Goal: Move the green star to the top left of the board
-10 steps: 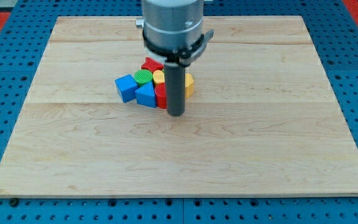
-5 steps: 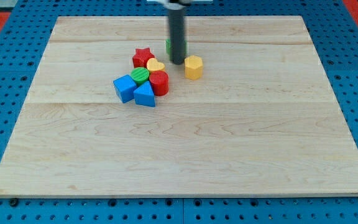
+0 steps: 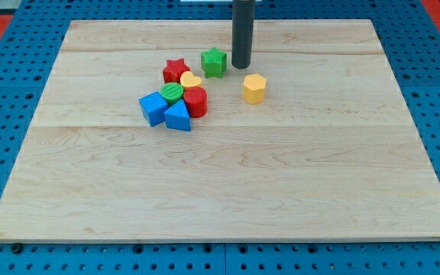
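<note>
Green star sits in the upper middle of the wooden counter, free of the cluster to its lower left: red star, yellow heart, green round block, red cylinder and two blue blocks. My tip stands just beside the star on the view's right; there are no jaws, only the rod. The lining-up step looks done. Next, a steady push toward the view's left and slightly up, passing above the red star. A yellow block lies apart, lower right.

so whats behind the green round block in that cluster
Toward the view's top of the green round block sit the yellow heart and red star. Its far base is hidden by its own body.
</note>
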`<control>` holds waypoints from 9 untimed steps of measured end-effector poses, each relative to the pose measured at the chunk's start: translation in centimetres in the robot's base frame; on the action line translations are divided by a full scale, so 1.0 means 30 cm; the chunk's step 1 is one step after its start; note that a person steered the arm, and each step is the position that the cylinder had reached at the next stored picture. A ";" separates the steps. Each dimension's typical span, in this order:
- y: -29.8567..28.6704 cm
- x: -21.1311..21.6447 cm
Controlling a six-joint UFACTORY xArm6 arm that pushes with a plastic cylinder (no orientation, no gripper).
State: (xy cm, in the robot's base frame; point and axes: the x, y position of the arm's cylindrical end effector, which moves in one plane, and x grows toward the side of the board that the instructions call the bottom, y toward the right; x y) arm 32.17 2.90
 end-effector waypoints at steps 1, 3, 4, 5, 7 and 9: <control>-0.102 -0.021; -0.185 -0.144; -0.140 -0.102; -0.253 -0.061; -0.363 -0.171; -0.625 -0.238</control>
